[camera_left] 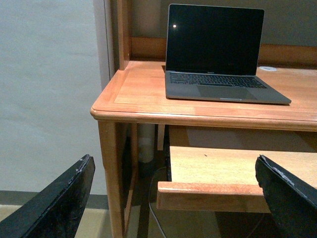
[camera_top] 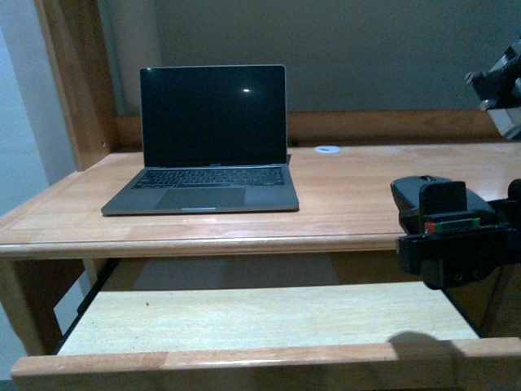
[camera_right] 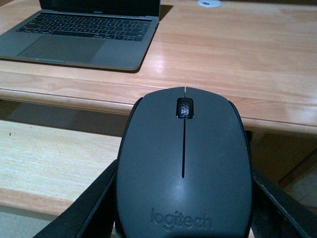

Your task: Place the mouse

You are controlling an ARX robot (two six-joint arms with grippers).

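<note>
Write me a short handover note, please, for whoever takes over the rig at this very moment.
Left gripper: open, empty, low in front of the desk's left corner.
Right gripper: shut on the mouse, held in the air just short of the desk's front edge, to the right of the open laptop.
Done: mouse is in the grip.
Left: carry it over the desktop, probably to the bare wood right of the laptop, set it down, open, withdraw.

The right end effector was blocky black with a red-green strip; the left end effector's fingers were scuffed black.
</note>
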